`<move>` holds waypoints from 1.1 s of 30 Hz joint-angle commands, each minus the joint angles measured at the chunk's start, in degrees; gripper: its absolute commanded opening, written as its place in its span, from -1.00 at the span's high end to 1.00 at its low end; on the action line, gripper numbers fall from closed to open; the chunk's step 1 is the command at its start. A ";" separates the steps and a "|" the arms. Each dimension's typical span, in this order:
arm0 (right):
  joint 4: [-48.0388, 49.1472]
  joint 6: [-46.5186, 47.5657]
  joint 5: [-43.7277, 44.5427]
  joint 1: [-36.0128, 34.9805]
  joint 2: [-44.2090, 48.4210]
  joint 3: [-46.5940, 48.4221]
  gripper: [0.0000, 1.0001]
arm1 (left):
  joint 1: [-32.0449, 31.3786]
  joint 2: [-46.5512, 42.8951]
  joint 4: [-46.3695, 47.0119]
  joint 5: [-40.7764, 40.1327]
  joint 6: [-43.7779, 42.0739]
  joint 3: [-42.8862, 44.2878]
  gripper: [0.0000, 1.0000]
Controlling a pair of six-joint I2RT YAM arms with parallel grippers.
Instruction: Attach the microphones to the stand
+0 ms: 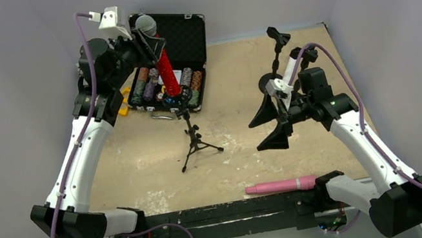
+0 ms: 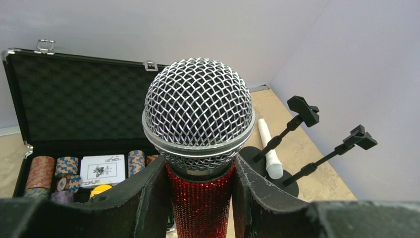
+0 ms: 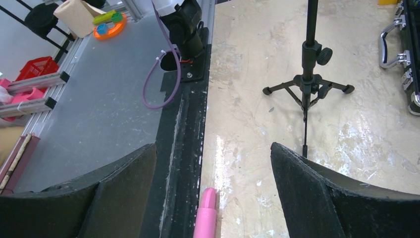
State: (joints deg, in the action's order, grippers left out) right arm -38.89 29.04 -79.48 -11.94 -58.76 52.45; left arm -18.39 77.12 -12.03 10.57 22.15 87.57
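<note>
Left gripper (image 2: 200, 198) clamps the red microphone (image 1: 166, 69) nearly upright (head up), tail at the tripod stand (image 1: 190, 132) top; right gripper (image 3: 213, 146) hangs open.

Pink microphone (image 3: 204, 220) and red microphone (image 2: 198, 114), lower lengths cut off by each wrist view's bottom edge.
</note>
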 commanded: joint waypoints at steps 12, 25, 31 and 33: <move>-1.22 2.11 -1.16 -0.55 -0.92 2.29 -0.78 | 0.27 -3.88 0.92 4.34 2.15 -2.45 1.00; 24.70 -13.91 12.45 -10.77 -11.89 6.18 -0.48 | 0.29 -5.53 1.28 3.45 1.54 -6.71 1.00; 51.28 -36.29 14.65 -12.51 -23.93 9.14 -0.47 | 0.29 -6.04 0.24 2.51 1.49 -6.46 1.00; 56.82 -40.07 15.89 -13.63 -27.25 10.51 -0.47 | 0.29 -6.06 0.00 2.16 1.49 -6.45 1.00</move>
State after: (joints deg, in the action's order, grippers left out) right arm -2.81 4.34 -66.92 -23.55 -81.52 58.89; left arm -18.26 72.03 -8.75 12.19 23.16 81.73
